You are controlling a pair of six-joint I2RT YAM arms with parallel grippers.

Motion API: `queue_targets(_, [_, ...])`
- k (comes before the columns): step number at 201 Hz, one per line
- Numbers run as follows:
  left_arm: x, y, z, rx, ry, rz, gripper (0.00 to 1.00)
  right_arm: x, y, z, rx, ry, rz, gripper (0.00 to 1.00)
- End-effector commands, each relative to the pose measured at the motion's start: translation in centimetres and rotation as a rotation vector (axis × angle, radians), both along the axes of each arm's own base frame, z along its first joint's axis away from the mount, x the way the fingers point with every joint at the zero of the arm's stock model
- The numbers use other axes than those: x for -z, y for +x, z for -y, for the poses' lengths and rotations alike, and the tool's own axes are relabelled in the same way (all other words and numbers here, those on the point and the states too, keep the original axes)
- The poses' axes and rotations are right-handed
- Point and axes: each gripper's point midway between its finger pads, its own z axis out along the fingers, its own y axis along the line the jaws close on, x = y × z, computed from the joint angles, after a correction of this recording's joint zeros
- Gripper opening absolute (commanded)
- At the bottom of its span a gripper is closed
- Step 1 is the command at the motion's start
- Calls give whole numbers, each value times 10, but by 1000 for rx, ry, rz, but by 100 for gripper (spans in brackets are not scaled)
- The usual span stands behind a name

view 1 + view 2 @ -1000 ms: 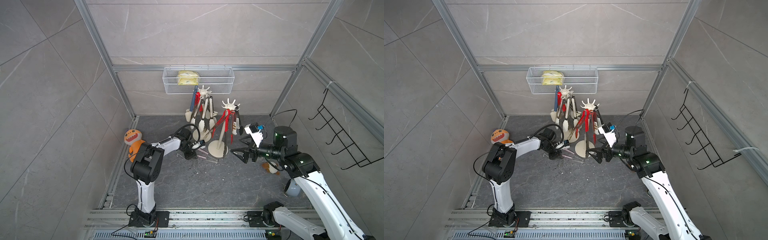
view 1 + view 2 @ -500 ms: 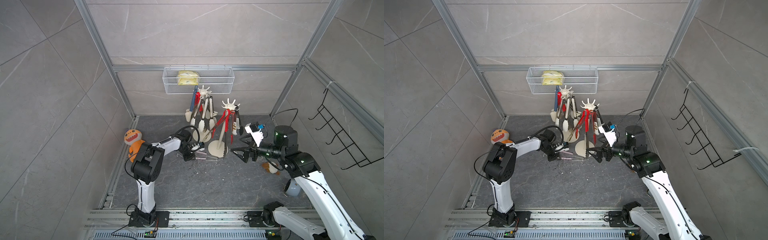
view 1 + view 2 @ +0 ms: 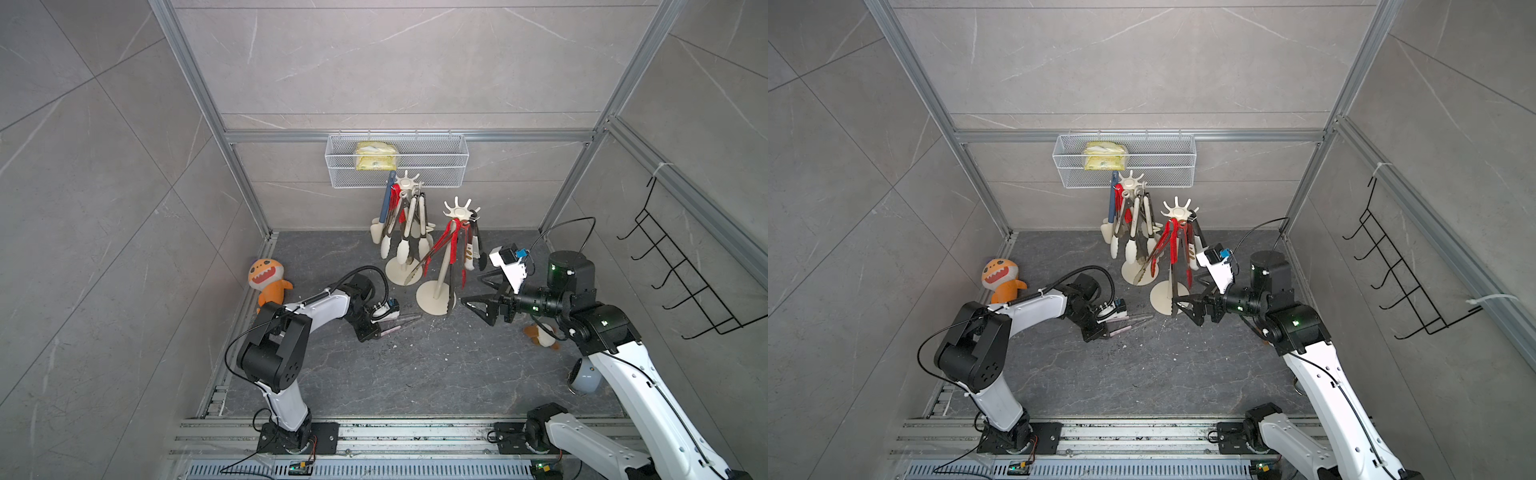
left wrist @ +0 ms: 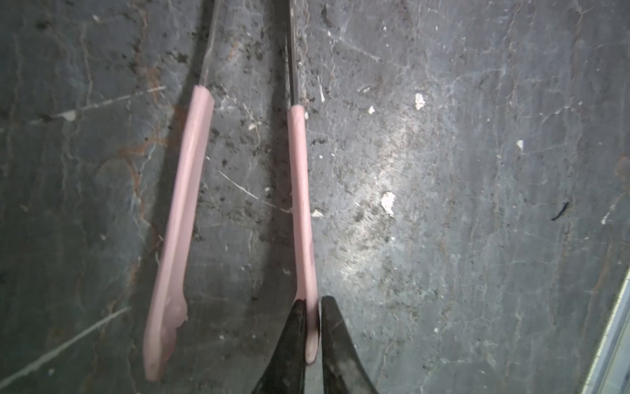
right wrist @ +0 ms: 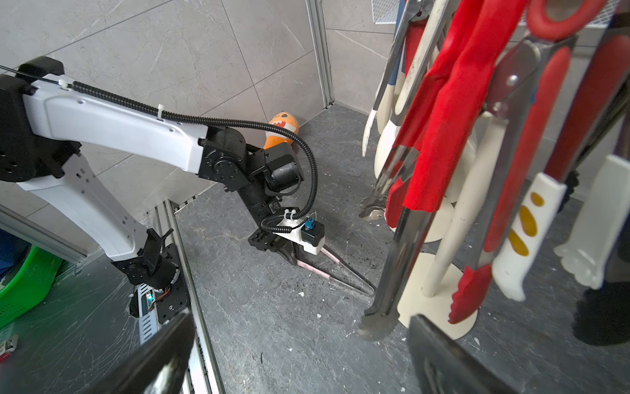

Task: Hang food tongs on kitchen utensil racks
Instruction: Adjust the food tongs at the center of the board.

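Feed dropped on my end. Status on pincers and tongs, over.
Left pincer shut on one arm of pink tongs, on floor. Right pincer open, empty, beside nearer rack. Red tongs crowd its prongs.

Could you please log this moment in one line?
left gripper: shut on pink tongs | right gripper: open | pink tongs: on floor

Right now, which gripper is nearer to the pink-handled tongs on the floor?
Left. The left gripper is closed on one arm of the pink-handled tongs. The right gripper stands open high beside the front utensil rack, apart from the tongs.
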Motion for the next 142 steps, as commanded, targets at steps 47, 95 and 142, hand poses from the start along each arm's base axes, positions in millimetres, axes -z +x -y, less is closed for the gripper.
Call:
queue_targets(47, [-11,-38,-16,-234,12,-44,15,-12,4,-7,-31,33,27,100])
queue_targets(95, [-55,-14,-2,-310,-81,115,44,-11,6,-8,-34,37,22,100])
queue_targets(142, [-58,-1,23,-219,-79,130,53,-11,5,-8,-33,37,22,100])
